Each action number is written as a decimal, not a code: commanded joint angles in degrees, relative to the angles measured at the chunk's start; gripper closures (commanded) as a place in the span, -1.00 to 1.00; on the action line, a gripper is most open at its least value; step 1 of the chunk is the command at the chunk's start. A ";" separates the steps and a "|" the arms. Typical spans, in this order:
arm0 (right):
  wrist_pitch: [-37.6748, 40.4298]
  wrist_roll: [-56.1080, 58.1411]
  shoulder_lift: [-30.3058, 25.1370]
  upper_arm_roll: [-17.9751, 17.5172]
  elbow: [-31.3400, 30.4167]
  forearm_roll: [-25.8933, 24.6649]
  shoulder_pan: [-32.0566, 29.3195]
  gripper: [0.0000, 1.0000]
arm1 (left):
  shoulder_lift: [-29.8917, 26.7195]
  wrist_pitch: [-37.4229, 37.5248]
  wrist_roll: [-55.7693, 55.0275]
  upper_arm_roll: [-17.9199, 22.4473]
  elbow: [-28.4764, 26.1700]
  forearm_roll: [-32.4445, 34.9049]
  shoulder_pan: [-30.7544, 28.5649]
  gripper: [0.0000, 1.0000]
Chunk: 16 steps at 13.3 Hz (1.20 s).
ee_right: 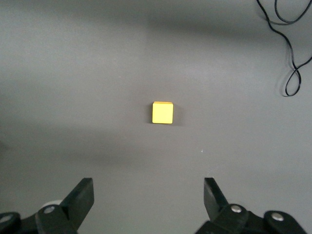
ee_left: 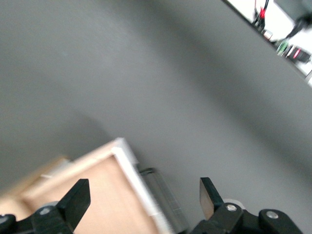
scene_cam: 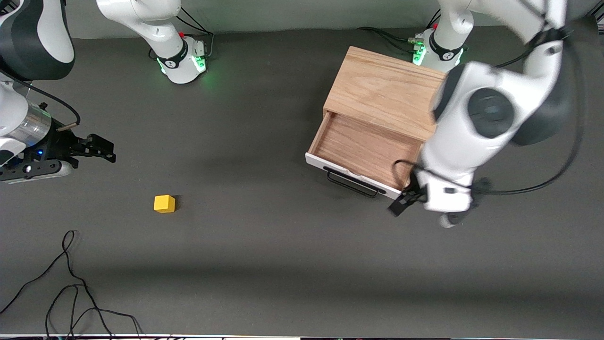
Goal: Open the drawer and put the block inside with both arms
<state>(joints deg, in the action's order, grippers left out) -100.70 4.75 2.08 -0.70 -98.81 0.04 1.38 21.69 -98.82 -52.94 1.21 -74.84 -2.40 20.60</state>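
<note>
We found the cabinet [scene_cam: 384,89] standing toward the left arm's end of the table [scene_cam: 283,264], with its drawer [scene_cam: 363,151] pulled well out toward the front camera and its wood interior bare. The opening step was, in our judgement, complete, and the step in hand was the fetching of the block. The left gripper [scene_cam: 401,202] hung just beside the drawer's front corner, near the black handle [scene_cam: 351,183]; its wrist view showed the fingers [ee_left: 75,200] spread apart and grasping nothing, the drawer's white front edge below them. The right gripper [scene_cam: 96,146] hovered over bare table at the right arm's end, its fingers [ee_right: 80,197] released and wide, nothing between them. The block [scene_cam: 164,203] sat on the table, well apart from the drawer and not yet touched; in the right wrist view it lay ahead of the open jaws, not between them. We judged that the next move called for the right gripper to advance over the block, descend squarely astride it and close. A loose black cable [scene_cam: 66,278] lay nearer the front camera than the block.
</note>
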 commanded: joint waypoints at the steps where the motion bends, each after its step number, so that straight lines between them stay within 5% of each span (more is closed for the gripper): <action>1: -1.25 -0.80 0.55 0.17 0.11 0.14 1.25 -1.00 | -5.32 8.08 19.66 -0.33 -1.97 -1.47 -5.72 -1.00; 4: -1.34 -0.80 0.64 0.17 -0.06 0.05 1.25 -1.00 | -10.16 13.73 35.67 -0.06 -3.81 -2.96 -12.76 -1.00; 8: -2.82 -0.80 1.43 0.26 -0.50 0.05 1.25 -1.00 | -16.84 12.51 45.45 0.02 -11.37 -2.17 -16.90 -1.00; 16: -13.45 -0.62 1.87 0.79 -9.63 -0.39 0.99 -1.00 | -20.45 7.06 50.46 -0.06 -17.96 0.91 -16.47 -1.00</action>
<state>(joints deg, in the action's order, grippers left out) -110.56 4.74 4.58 -0.16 -105.38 0.03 2.18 4.55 -89.84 -5.40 0.95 -88.61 -2.59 3.72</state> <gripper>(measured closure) 0.000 0.000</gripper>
